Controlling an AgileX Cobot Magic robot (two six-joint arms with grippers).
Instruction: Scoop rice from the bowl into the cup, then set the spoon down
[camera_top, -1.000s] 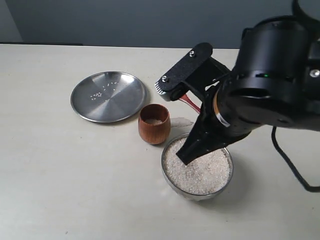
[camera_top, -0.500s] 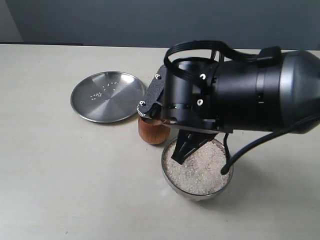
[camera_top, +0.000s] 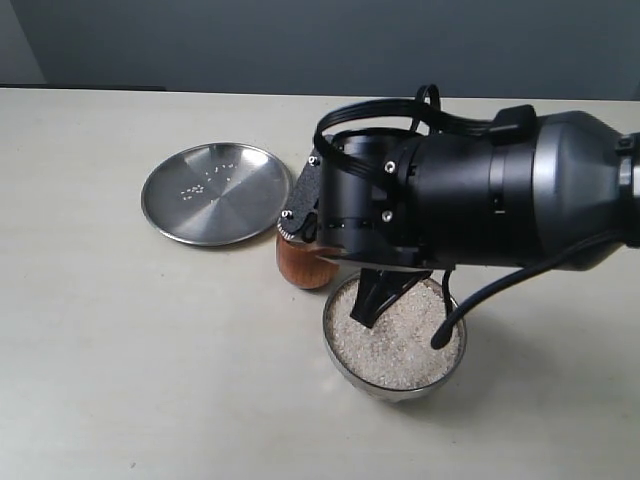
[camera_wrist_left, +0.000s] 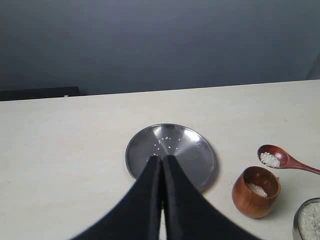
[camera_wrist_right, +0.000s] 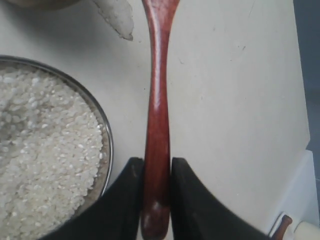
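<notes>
Clamping the spoon near the end of its handle with the right hand, one finger pressing on each side of the wood. Holding the handle out over the worktop just beside the bowl, the scoop end pointing toward the cup. Carrying a small clump of rice in the scoop, hovering close to the cup's rim and slightly above it; not touching it, as far as the left wrist view shows. Showing a little more rice lying at the bottom of the cup. Standing upright on the worktop, the cup, between the plate and the bowl, just beside the bowl. Filling the bowl nearly to its rim with rice. Hiding the spoon and part of the cup from the exterior view behind the bulky right arm, hanging over the bowl's far edge. Pressing the left hand clenched, fingers together on nothing, pointing toward the plate and well apart from the cup. Lying scattered on the plate, a few loose grains.
</notes>
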